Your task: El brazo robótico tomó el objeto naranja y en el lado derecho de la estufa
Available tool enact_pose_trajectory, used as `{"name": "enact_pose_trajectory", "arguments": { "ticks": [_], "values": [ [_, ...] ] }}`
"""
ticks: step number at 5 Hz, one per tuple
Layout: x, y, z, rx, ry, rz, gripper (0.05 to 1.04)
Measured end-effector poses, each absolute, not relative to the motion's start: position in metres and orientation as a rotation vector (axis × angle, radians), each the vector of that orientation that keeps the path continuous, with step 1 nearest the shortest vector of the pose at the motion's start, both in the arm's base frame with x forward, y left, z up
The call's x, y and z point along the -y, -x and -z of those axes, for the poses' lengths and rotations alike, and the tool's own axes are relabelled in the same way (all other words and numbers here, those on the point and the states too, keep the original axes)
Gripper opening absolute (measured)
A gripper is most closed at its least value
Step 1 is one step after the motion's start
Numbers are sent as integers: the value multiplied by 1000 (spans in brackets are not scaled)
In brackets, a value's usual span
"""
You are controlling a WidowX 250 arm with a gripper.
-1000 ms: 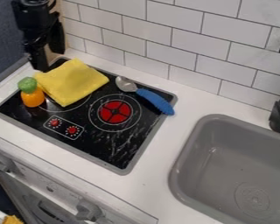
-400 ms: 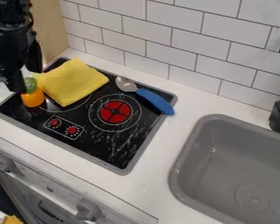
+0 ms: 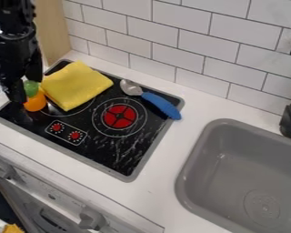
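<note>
The black gripper [image 3: 26,88] hangs at the left of the view over the stove's left corner. Its two fingers stand apart, one to the left of the orange object's green top and the other just behind it. The orange object [image 3: 35,103], rounded and upright, stands on the left part of the black stove [image 3: 111,152]. Part of its green top is hidden by the gripper. I cannot tell whether the fingers touch it. On the stove's right side lies a spoon with a blue handle [image 3: 161,105].
A folded yellow cloth [image 3: 78,86] lies on the back left of the stove, right beside the orange object. The white counter [image 3: 166,168] runs between the stove and the grey sink [image 3: 233,168]. A tiled wall [image 3: 178,45] rises behind.
The gripper came left and down from the stove's back left corner to the orange object, and in the last half second sank slightly lower around its green top. The object stayed almost in place.
</note>
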State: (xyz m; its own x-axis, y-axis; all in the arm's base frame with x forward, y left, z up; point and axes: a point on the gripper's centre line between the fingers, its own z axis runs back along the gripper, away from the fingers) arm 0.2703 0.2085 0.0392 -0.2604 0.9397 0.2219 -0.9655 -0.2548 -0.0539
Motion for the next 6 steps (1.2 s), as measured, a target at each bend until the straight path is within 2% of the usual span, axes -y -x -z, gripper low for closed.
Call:
{"name": "enact_pose_trajectory", "arguments": {
  "ticks": [1, 2, 3, 5, 6],
  "values": [
    [-209, -273, -34, 201, -170, -1844, 946],
    [-209, -275, -33, 217, -157, -1848, 659],
    [-209, -274, -33, 215, -155, -1857, 586],
    [-210, -266, -35, 239, -188, -1892, 586],
    [-197, -268, -61, 279, -123, -1881, 586]
  ]
}}
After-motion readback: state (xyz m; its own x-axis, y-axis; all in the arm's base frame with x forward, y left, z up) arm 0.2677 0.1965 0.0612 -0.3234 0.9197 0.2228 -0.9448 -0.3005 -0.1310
